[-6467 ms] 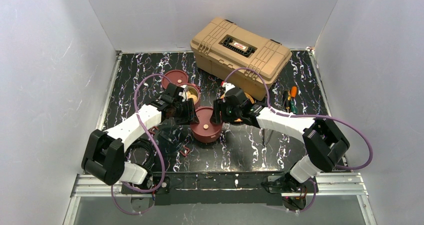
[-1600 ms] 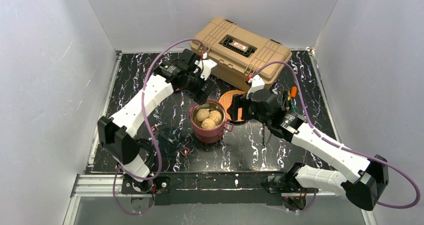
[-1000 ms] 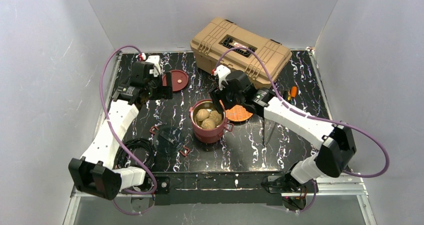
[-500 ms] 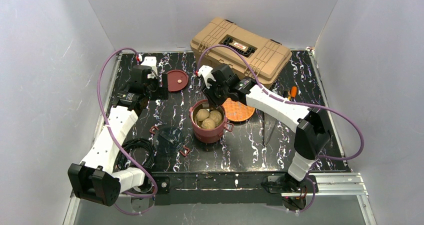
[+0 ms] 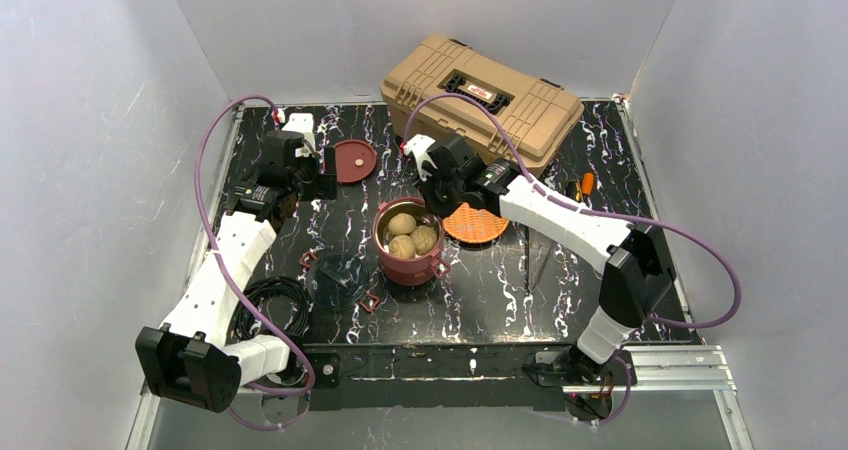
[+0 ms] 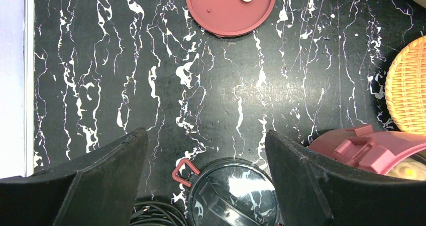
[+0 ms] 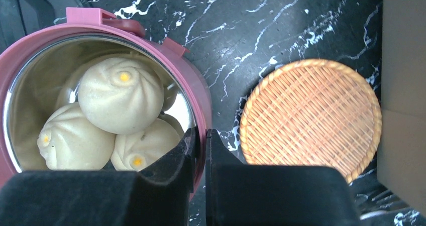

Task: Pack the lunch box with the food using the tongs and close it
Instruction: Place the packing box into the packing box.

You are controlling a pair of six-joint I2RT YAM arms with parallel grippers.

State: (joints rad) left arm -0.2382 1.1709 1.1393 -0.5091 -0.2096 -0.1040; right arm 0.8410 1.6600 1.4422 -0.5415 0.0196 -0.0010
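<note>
I see a black, white-veined table (image 5: 480, 290) with a tan toolbox (image 5: 482, 95) at the far edge and a maroon lid (image 5: 353, 160) far left. The open lunch box (image 5: 408, 260) sits mid-table, an orange woven plate (image 5: 475, 223) just beside it on the right. Near left lie a clear round lid (image 5: 340, 275) and a coiled black cable (image 5: 275, 305); screwdrivers (image 5: 580, 187) lie right of the plate.

The left arm (image 5: 225, 260) stretches along the table's (image 5: 500, 290) left edge toward the far-left corner; the left gripper (image 6: 205, 133) points down, jaws spread wide. The right arm (image 5: 560, 220) reaches to mid-table, the right gripper (image 7: 200, 133) pinched on the lunch box (image 7: 166, 50) rim.
</note>
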